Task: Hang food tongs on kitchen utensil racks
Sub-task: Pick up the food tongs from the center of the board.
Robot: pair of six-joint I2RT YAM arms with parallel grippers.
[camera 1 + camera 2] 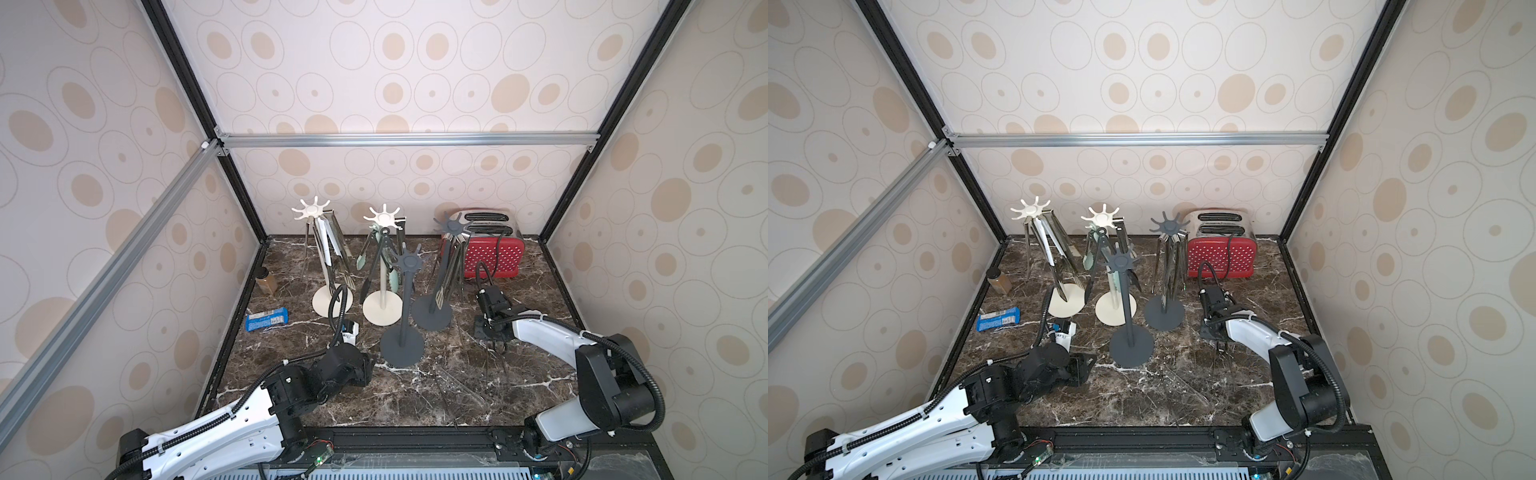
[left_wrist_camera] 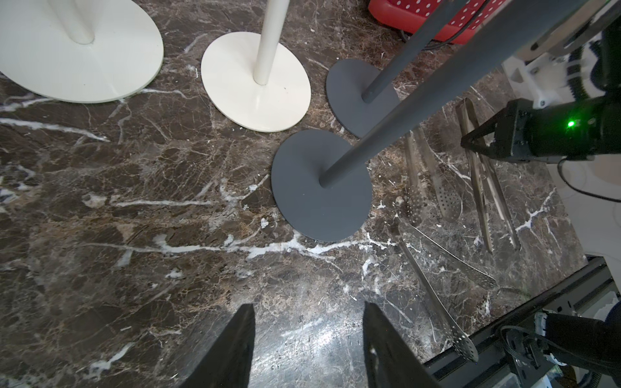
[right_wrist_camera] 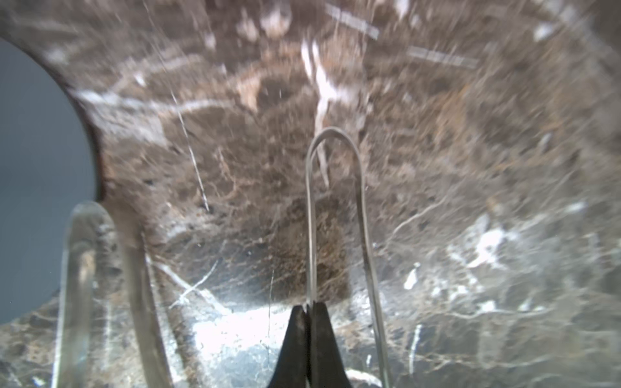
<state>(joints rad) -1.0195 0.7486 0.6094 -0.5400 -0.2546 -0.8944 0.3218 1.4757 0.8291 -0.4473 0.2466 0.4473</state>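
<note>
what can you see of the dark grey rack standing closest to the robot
The rack is matte dark grey all over, metal by the look: a flat round base, a thin straight pole and a star-shaped crown of hooks. It stands upright on the marble table, nearer the robot than the other grey rack and the white racks. Its hooks look bare. Loose steel tongs lie beside its base, not touching.
</note>
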